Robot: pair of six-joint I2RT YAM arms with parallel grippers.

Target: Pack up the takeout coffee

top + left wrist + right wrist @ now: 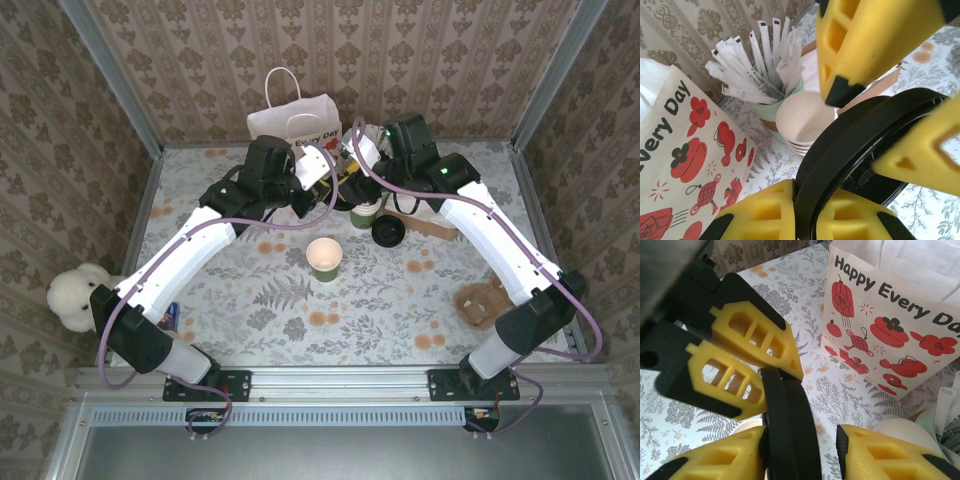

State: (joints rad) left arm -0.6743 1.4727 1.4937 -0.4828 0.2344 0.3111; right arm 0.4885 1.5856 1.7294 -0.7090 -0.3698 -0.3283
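A round black lid (pixel 860 145) hangs on edge above the back of the table, beside the paper bag (pixel 295 118). My left gripper (pixel 807 200) is shut on its rim. My right gripper (pixel 802 437) straddles the same lid (pixel 790 420) from the opposite side. Its left finger touches the lid, while its right pad (pixel 842 440) stands clear of it, so it is open. The takeout coffee's single small green cup (pixel 325 258), cream inside, stands open-topped at the middle of the table, in front of both grippers (pixel 345 170).
A stack of lidless green cups (pixel 802 122) and a cup of wrapped sticks (pixel 760 65) stand just behind the lid. A loose black lid (pixel 388 232) lies by a cardboard tray (pixel 435 225). A white plush toy (pixel 72 295) sits left, a brown object (pixel 485 300) right.
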